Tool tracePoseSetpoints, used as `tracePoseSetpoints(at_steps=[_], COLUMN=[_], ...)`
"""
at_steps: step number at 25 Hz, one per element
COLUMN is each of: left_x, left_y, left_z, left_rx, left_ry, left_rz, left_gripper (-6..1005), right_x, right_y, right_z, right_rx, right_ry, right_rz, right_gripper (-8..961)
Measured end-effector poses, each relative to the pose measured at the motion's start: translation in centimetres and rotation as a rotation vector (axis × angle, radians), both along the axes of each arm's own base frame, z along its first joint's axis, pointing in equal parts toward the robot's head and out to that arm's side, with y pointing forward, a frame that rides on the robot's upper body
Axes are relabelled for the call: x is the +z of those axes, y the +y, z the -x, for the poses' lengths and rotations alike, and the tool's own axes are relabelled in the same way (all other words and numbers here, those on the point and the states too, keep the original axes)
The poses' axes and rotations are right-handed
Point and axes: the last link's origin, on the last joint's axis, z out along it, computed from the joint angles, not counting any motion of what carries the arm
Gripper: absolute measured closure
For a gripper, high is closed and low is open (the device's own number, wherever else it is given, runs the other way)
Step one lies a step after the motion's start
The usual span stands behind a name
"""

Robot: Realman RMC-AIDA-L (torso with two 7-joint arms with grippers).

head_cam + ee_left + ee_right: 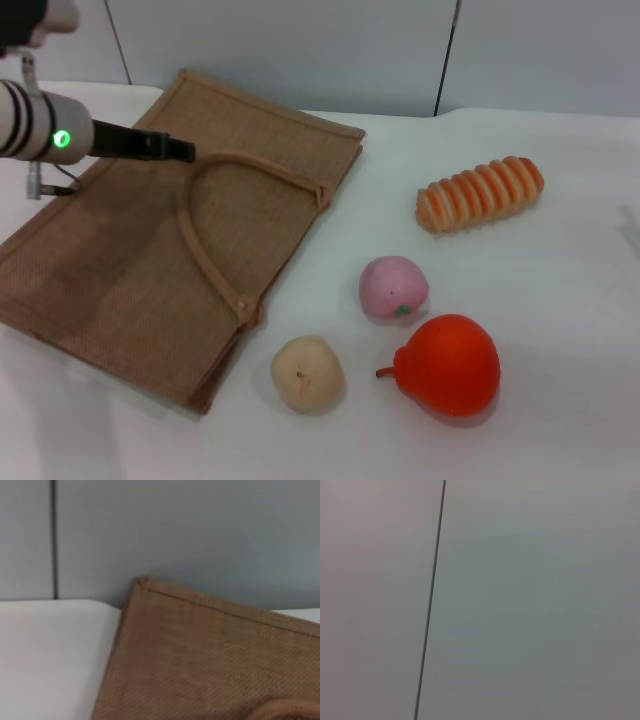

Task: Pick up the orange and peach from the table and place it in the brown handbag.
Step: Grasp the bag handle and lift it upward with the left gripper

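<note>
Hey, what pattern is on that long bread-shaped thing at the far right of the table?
The long ridged bread roll has orange and cream crosswise stripes, clearest in the head view.

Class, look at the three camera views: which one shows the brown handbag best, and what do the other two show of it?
The head view: the whole brown handbag lies flat on the table, handles on top, with the left claw above it. The left wrist view shows only one corner, woven cloth and part of a handle. The right wrist view shows none of it, only a grey wall.

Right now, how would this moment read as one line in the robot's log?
left gripper: over brown handbag, holding nothing | right arm: out of view | orange, peach: on table, untouched
</note>
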Motion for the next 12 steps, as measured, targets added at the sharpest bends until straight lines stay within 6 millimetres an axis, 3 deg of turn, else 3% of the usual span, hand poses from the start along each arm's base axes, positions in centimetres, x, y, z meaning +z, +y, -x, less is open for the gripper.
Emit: tracePoseSetpoints(at_steps=[8,12], left_x=[-2.0,-2.3], left_y=[0.0,0.0], left_z=[-0.5,-0.4], left_rx=[-0.047,-0.045], left_ry=[-0.005,-0.001], left_rz=[0.038,0.047], left_gripper=[303,377], right_x=[0.0,0.0], right_y=[0.0,0.1], right_z=[0.0,0.0], right_rx=[0.000,-0.001], right_ry=[0.002,0.003], right_rz=[-0.001,-0.003], right_gripper=[98,98])
